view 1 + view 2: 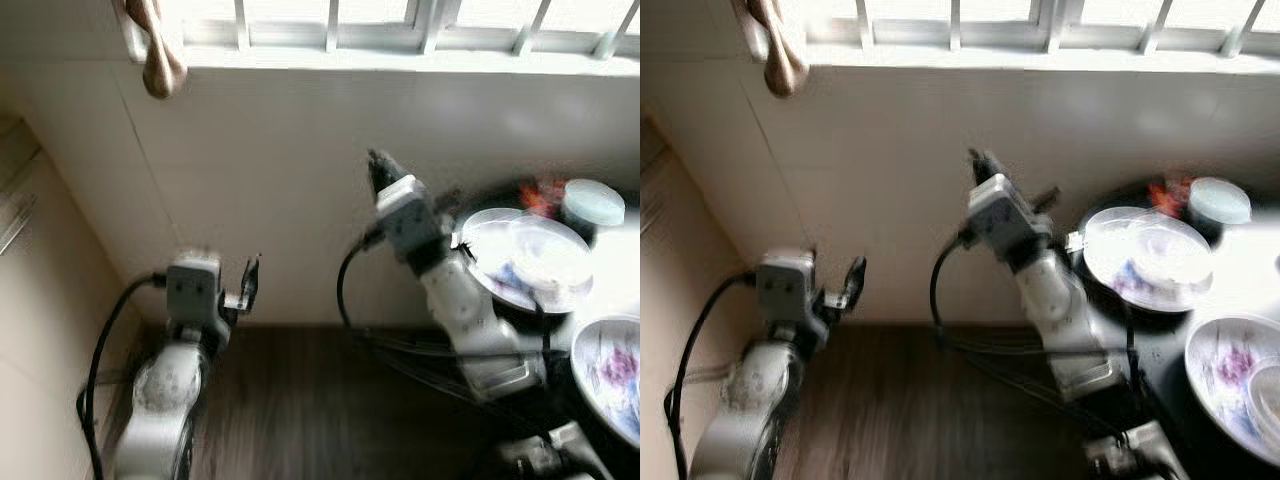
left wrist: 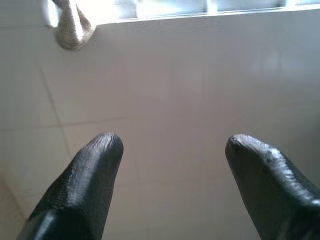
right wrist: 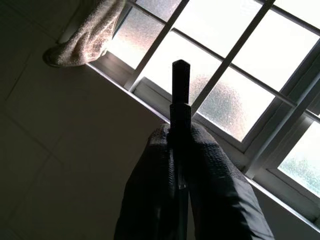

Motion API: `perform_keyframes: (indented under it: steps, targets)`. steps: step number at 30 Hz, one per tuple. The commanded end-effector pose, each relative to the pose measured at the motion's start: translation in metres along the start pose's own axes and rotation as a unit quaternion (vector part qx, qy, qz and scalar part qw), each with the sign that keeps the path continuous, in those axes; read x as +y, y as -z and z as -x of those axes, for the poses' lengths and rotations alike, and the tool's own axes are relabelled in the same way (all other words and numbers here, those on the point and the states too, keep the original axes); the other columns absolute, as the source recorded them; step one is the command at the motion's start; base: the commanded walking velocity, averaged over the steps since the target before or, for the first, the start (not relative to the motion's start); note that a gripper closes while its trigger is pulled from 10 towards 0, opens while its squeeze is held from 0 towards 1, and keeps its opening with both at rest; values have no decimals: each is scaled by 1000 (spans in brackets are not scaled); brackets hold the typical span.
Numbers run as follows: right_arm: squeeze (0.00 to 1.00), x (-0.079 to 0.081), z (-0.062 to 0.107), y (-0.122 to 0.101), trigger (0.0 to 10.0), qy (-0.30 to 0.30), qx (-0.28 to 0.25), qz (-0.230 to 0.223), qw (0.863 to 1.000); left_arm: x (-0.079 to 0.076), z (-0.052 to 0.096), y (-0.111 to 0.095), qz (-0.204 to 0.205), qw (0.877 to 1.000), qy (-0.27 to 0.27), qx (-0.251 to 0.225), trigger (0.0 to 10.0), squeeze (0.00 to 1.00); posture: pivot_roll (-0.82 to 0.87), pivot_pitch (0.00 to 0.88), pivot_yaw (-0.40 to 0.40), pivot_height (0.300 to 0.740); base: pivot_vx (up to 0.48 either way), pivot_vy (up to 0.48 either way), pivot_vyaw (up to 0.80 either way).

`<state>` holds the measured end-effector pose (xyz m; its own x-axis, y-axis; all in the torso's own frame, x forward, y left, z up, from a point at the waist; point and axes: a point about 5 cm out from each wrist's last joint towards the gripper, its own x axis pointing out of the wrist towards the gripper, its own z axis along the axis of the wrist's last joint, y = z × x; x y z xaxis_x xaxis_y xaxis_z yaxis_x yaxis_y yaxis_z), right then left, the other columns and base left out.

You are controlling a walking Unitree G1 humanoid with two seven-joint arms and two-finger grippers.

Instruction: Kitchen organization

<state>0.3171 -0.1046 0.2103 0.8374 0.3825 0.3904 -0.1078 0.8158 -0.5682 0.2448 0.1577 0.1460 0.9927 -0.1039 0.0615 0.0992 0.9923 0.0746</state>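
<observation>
The right gripper is raised in front of the tiled wall below the window, its 2 fingers pinched tight on a thin dark stick-like utensil whose long axis runs straight out past the fingertips toward the window bars; what exactly the utensil is, I cannot tell. The dishes lie to that arm's right on the dark counter: a shallow plate close beside the forearm, with what looks like a clear lid or second dish stacked on it, and 1 patterned bowl nearer the robot. Behind them stands 1 pale lidded container next to something red-orange, too blurred to name. So I count 2 or perhaps 3 dishes, 1 container, 1 held utensil. The right arm is plainly the nearer to all of it; I judge any setting-down would mean swinging rightward and down. The left gripper is held low, well apart, by the corner of the wall, its 2 fingers spread with nothing between them. 1 cloth hangs from the sill.
</observation>
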Motion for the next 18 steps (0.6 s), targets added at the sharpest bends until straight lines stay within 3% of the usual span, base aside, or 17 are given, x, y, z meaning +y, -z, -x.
perform_keyframes:
  steps: [1, 6, 18]
  targets:
    - [0, 0, -1, -4, 0, -2, -7, -3, 1000, -4, 0, -4, -1, 1000, 12, -11, 10000, 0, 99, 0, -38, 740, 0, 0, 800]
    - [0, 1, -1, -5, 0, -9, -9, -2, 1000, -4, 0, -3, -1, 1000, 11, -5, 10000, 0, 99, 0, -38, 740, 0, 0, 800]
    - [0, 2, -4, -15, 0, -19, -28, -49, 998, 0, -1, -11, -21, 999, -3, -29, 10000, 0, 101, 0, -42, 740, 0, 0, 800]
